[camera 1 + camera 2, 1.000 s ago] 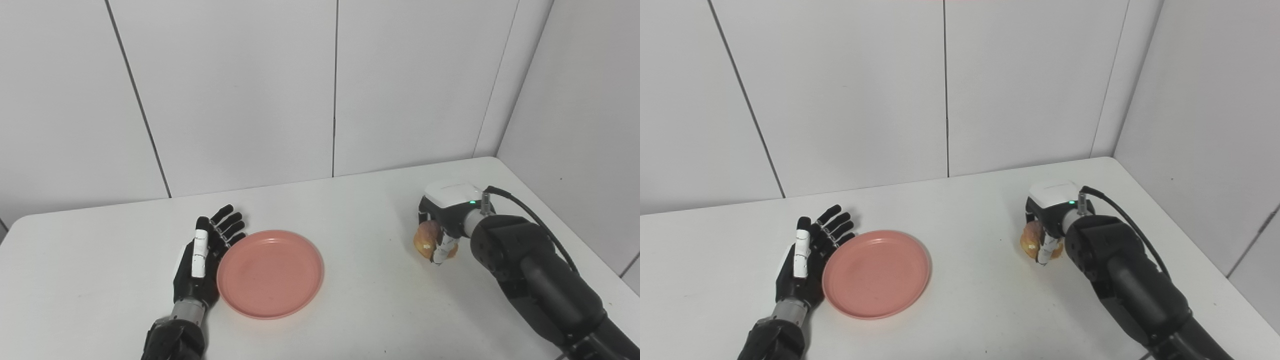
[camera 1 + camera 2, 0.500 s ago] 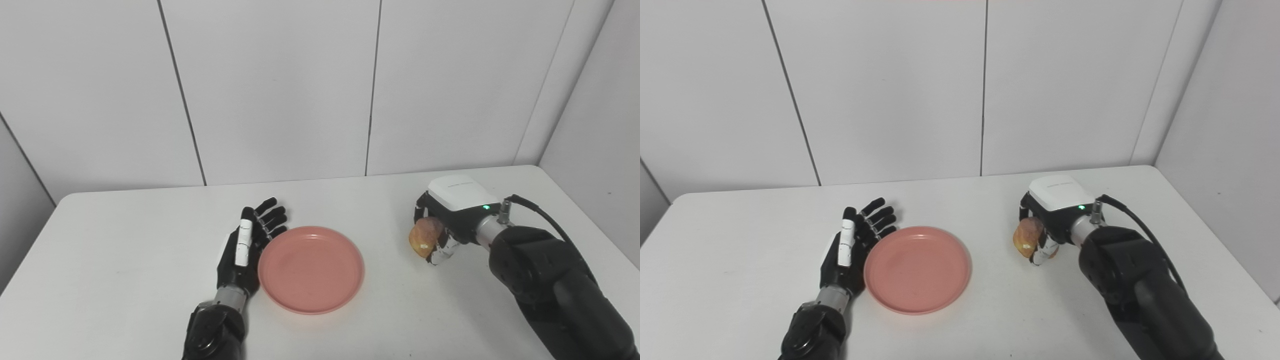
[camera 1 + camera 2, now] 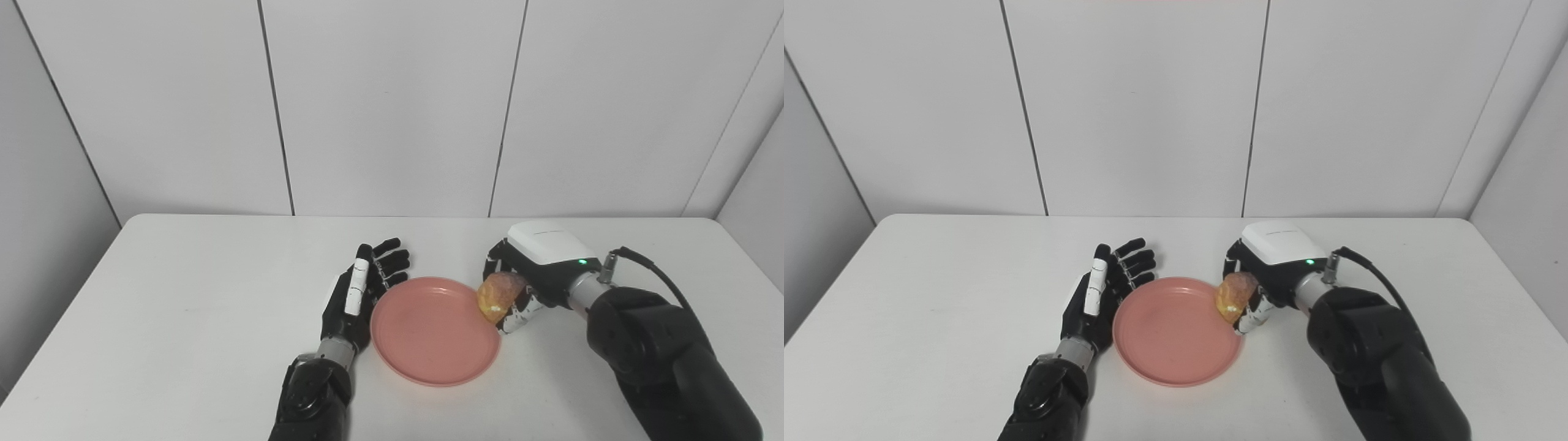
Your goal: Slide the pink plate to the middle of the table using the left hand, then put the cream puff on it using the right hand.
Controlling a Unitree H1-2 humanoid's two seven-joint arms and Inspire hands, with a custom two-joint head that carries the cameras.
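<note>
The pink plate (image 3: 429,337) lies flat near the middle of the white table (image 3: 184,294). My left hand (image 3: 358,294) rests open on its edge against the plate's left rim, fingers stretched away from me. My right hand (image 3: 530,275) is shut on the golden cream puff (image 3: 495,294) and holds it just over the plate's right rim, above the table. In the right eye view the same cream puff (image 3: 1234,295) sits at the plate's (image 3: 1170,337) right edge, with the right hand (image 3: 1268,269) behind it and the left hand (image 3: 1102,294) beside the plate.
White wall panels close off the table's far edge and the right corner. A black cable (image 3: 649,269) loops from my right wrist. The table's left edge (image 3: 73,306) falls off beside a grey wall.
The camera has panned left, shifting the whole picture right. My right hand has carried the cream puff leftward from the table's right side to the plate's right rim. The left hand stays against the plate.
</note>
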